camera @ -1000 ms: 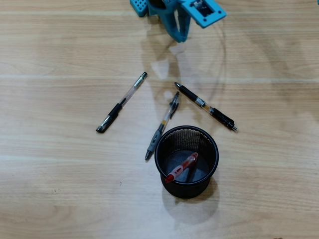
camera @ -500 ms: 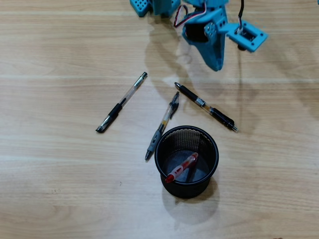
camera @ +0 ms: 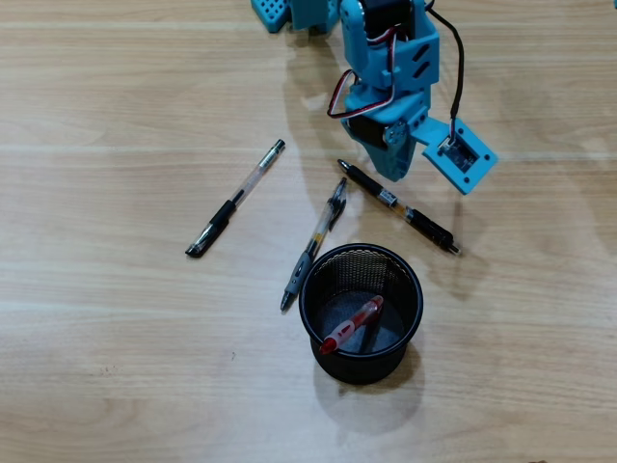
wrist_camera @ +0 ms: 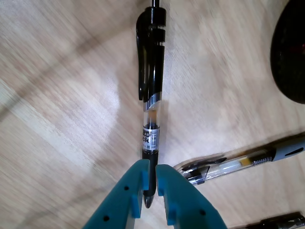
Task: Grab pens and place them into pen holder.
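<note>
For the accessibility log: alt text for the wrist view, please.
The teal gripper straddles the tip end of a black-ended clear pen lying on the wooden table. A grey-sleeved pen lies to the right, the pen holder at the top-right edge.

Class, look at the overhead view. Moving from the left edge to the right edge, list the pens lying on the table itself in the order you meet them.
Clear pen with black ends → pen with grey rubber sleeve → black-ended pen lying under the claw.
</note>
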You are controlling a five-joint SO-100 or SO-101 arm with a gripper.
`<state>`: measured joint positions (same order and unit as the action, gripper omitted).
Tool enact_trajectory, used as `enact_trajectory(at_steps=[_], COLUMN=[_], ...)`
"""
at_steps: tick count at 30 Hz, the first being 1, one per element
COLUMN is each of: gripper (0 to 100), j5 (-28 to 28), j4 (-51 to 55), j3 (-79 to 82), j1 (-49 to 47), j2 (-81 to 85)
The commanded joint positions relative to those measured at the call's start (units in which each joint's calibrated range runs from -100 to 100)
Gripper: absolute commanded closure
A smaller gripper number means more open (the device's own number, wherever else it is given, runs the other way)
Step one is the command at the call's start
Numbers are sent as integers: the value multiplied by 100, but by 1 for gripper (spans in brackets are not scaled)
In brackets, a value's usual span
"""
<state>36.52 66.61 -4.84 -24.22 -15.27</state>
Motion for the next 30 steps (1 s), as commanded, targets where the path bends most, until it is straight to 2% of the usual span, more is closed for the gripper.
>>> enact_trajectory(at_steps=[1, 5, 9, 30], gripper=[97, 95, 85, 86], j5=[18, 18, 18, 161], j4=[93, 33, 85, 33], j3=[-467, -458, -503, -512], j1=[30, 21, 39, -179], j2=[-65, -157, -359, -989])
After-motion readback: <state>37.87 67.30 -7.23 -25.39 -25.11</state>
